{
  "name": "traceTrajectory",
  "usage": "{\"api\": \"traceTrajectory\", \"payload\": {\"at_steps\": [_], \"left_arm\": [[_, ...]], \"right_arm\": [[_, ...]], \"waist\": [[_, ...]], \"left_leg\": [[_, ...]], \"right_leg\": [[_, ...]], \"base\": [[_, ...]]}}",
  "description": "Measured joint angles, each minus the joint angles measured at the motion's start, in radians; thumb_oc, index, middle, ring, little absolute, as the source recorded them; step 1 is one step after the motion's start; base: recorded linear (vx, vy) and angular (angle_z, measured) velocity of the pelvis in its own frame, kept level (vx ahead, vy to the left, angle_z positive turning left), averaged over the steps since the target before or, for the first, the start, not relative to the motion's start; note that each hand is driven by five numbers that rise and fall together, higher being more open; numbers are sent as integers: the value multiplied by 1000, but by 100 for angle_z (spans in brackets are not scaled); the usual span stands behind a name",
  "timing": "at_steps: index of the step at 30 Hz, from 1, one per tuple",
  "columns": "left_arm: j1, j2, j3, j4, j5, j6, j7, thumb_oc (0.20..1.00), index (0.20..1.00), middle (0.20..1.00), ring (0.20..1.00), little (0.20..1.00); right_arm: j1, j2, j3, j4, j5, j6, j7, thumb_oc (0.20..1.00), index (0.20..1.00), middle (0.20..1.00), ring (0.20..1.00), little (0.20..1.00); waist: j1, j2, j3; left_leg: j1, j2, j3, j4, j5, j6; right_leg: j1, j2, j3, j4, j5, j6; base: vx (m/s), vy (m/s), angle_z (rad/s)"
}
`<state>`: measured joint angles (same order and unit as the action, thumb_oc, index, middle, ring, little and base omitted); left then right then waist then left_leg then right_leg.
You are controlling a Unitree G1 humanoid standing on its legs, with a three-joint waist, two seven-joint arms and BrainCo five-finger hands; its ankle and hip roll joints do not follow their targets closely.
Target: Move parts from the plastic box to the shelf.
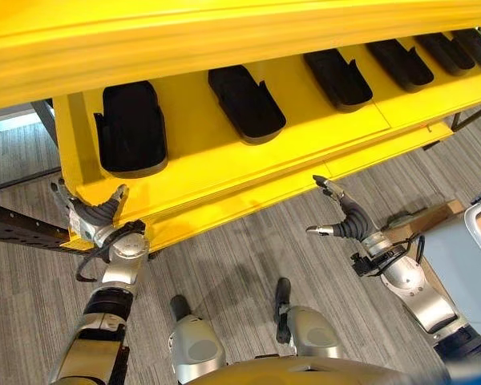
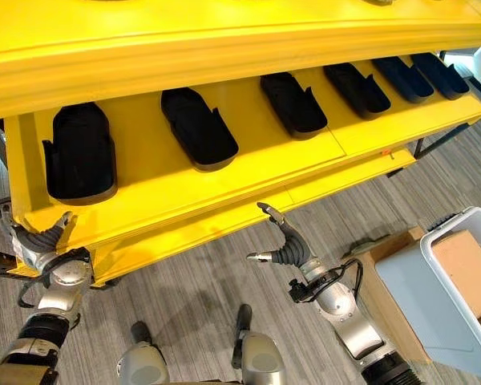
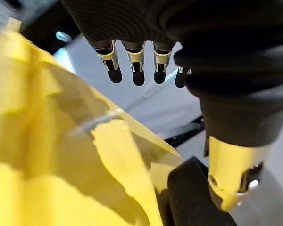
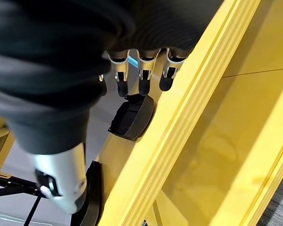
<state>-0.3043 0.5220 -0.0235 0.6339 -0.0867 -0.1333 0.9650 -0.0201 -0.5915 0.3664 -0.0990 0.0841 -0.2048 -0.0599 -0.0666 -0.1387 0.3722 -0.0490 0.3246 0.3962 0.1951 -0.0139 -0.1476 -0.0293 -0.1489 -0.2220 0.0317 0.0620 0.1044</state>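
Observation:
Several black moulded parts lie in a row on the yellow shelf (image 1: 305, 152); the nearest are one part (image 1: 131, 128) at the left end and another part (image 1: 244, 103) beside it. My left hand (image 1: 96, 212) hovers at the shelf's front left corner, open and empty, its fingers (image 3: 137, 70) straight over the yellow edge. My right hand (image 1: 349, 218) hangs just in front of the shelf's front edge, open with nothing in it. Its fingers (image 4: 144, 77) point toward a black part (image 4: 132, 117). The grey plastic box (image 2: 433, 297) stands on the floor at the right, with a brown flat thing (image 2: 469, 269) inside.
An upper yellow shelf board (image 1: 224, 40) overhangs the row of parts. A black metal frame (image 1: 16, 224) stands at the left beside the shelf. A cardboard piece (image 1: 425, 220) lies on the grey floor next to the plastic box.

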Motion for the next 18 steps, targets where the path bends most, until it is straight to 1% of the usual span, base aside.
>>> {"api": "traceTrajectory", "payload": {"at_steps": [5, 7, 8, 12, 14, 18], "left_arm": [[-34, 3, -12, 26, -2, -2, -33, 1000, 1000, 1000, 1000, 1000], [-58, 7, -11, 39, -3, -1, -58, 1000, 1000, 1000, 1000, 1000], [-80, 16, -12, 41, -5, -1, -74, 1000, 1000, 1000, 1000, 1000], [-144, 61, -13, 100, -13, -1, -121, 1000, 1000, 1000, 1000, 1000], [-149, 61, -13, 100, -12, -2, -133, 1000, 1000, 1000, 1000, 1000], [-177, 67, -15, 104, -14, -1, -140, 1000, 1000, 1000, 1000, 1000]], "right_arm": [[-31, 0, 0, 0, 0, 1, -4, 1000, 1000, 1000, 1000, 1000], [-37, -1, 0, 0, 0, 1, -3, 1000, 1000, 1000, 1000, 1000], [-56, -1, 0, 0, -1, 2, -3, 1000, 1000, 1000, 1000, 1000], [-100, -11, -1, -2, 0, 8, 0, 1000, 1000, 1000, 1000, 1000], [-99, -12, -1, -2, 0, 14, 11, 1000, 1000, 1000, 1000, 1000], [-112, -17, 0, -2, 0, 20, 13, 1000, 1000, 1000, 1000, 1000]], "waist": [[-4, 3, 31], [-9, 5, 34], [-14, 3, 48], [-32, 5, 89], [-32, 8, 96], [-31, 8, 98]], "left_leg": [[-13, 8, 0, 45, -25, 2], [-55, 11, -8, 74, -32, 7], [-78, 11, -17, 95, -38, 14], [-99, 23, -19, 132, -52, 18], [-110, 26, -19, 152, -61, 22], [-136, 25, -20, 165, -62, 24]], "right_leg": [[-4, -4, 4, 12, -1, 1], [-40, -7, 10, 30, -1, 1], [-58, -12, 11, 44, -1, 1], [-70, -13, 13, 63, -1, 1], [-84, -16, 17, 74, -2, 1], [-108, -21, 19, 86, -2, 1]], "base": [[-33, 49, -3], [-43, 33, 0], [-52, 43, 2], [-36, 44, 0], [-52, 62, -6], [-19, 31, 1]]}}
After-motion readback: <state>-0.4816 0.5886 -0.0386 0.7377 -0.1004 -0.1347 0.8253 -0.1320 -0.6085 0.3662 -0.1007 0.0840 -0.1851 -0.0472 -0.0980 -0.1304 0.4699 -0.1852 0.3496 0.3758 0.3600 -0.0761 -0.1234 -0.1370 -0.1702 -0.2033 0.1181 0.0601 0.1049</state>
